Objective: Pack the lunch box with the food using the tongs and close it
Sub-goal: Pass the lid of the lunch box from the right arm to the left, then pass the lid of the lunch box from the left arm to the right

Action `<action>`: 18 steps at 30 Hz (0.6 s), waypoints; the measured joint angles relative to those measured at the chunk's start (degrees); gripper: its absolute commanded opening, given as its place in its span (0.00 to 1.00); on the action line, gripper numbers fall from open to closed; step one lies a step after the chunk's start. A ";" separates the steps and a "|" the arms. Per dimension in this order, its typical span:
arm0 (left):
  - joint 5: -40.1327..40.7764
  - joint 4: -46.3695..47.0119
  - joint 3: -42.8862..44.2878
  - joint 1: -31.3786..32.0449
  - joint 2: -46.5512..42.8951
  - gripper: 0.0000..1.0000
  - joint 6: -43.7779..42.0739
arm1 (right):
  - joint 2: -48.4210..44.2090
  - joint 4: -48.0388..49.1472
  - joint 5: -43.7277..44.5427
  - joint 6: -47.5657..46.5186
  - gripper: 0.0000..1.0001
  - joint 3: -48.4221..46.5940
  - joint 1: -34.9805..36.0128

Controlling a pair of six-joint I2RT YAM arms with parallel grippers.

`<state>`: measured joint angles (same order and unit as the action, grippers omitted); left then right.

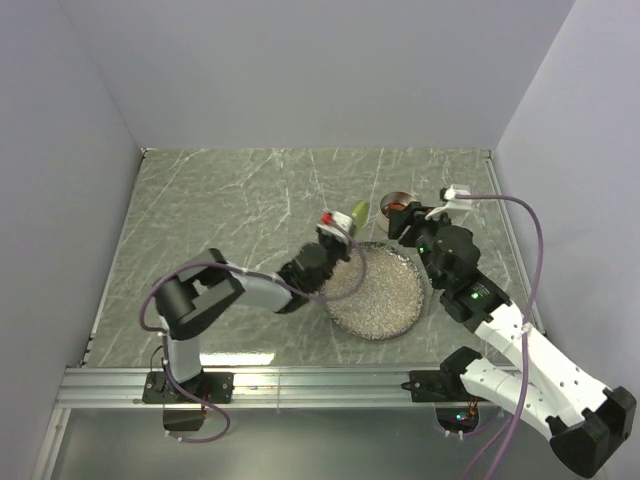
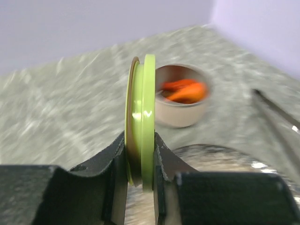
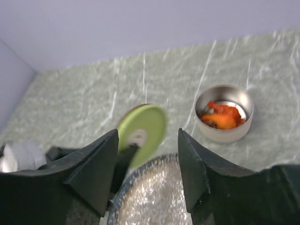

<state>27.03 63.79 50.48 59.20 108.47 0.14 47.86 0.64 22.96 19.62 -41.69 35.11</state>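
1. While the left gripper [image 2: 140, 147] pinches the lid [image 2: 145, 103], its jaws stand narrow, one pad on each flat face, low on the disc. The lid stands upright and edge-on at the centre of the left wrist view.
2. We judge the lid light and stiff, but its smooth faces look slippery. A hold this low may let it swing, and it has to be turned flat before it meets the tin.
3. We see the tin [image 2: 183, 96] open on the table, right of centre behind the lid, with orange and red food [image 2: 185, 91] inside. We take it for thin steel, light enough to slide if the lid pushes it sideways.
4. We see the right gripper [image 3: 147, 136] with jaws wide and nothing between them.
5. The right wrist view shows us the lid's round face best, and the plate [image 3: 154, 197] below it.
6. Only the left wrist view shows us the tongs [image 2: 276, 110], a thin dark arm at the right edge.
7. From the top view we learn that the lid hangs just left of the tin, apart from it, above the plate's upper rim.
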 measured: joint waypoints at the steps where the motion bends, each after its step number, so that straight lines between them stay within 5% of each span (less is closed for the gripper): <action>1: -1.14 -1.33 -1.36 -2.27 -1.46 0.00 2.14 | -1.11 0.48 -0.33 -0.68 0.62 0.00 -0.83; 6: -12.09 -9.14 -4.22 -12.15 -11.13 0.00 14.56 | -2.62 7.34 -6.82 -1.66 0.64 1.66 -8.22; 12: -31.36 -11.72 -2.67 -14.97 -16.63 0.00 28.79 | -2.51 16.94 -19.85 -1.16 0.66 12.37 -14.21; 18: -50.27 -9.49 -1.16 -20.09 -12.98 0.00 43.71 | -4.37 22.16 -29.64 -0.90 0.51 17.51 -17.22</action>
<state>-23.24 54.30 49.32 39.11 95.48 43.86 43.48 22.81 -6.68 18.72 -24.18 17.89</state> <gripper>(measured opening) 0.263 0.541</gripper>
